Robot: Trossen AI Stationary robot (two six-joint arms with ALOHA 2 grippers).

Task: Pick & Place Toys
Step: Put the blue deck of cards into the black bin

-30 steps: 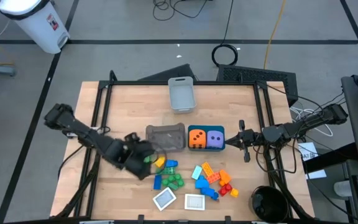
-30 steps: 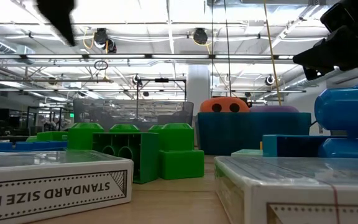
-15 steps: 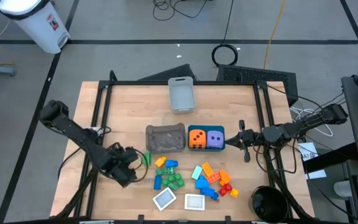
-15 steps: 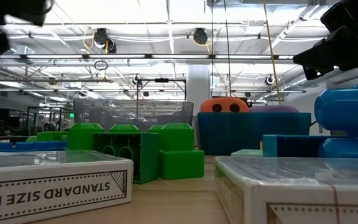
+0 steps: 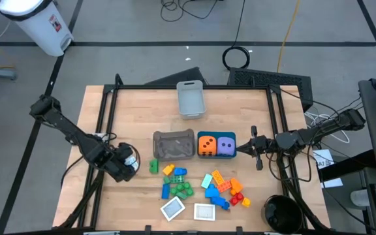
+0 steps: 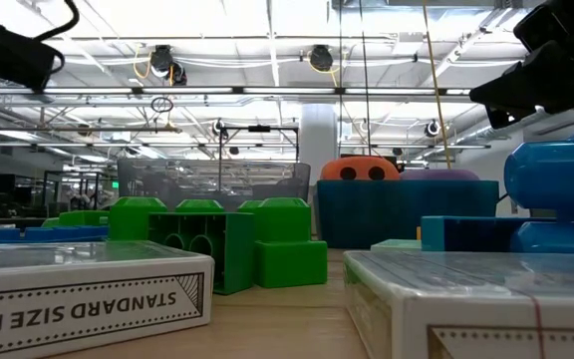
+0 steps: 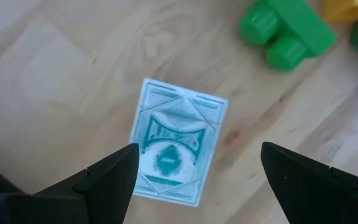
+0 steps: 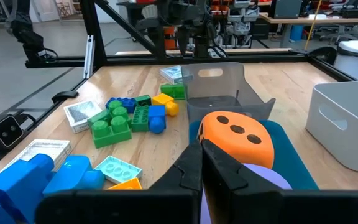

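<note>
My left gripper hangs open over the table's left part, left of the brick pile; in the left wrist view its fingers stand wide apart above a flat teal-backed, white-edged card that lies flat on the wood. A green brick lies just beyond the card. Several bright bricks lie near the front. An orange die and a purple die sit in the teal bin. My right gripper waits shut beside that bin.
A dark grey bin stands left of the teal bin, and a pale grey bin near the far edge. Two boxed cards lie at the front edge. Bare wood spreads across the far left and far right.
My left gripper has drawn back from the brick pile toward the table's left edge. The green brick it stood over now shows on the table, and a card lies under the gripper.
</note>
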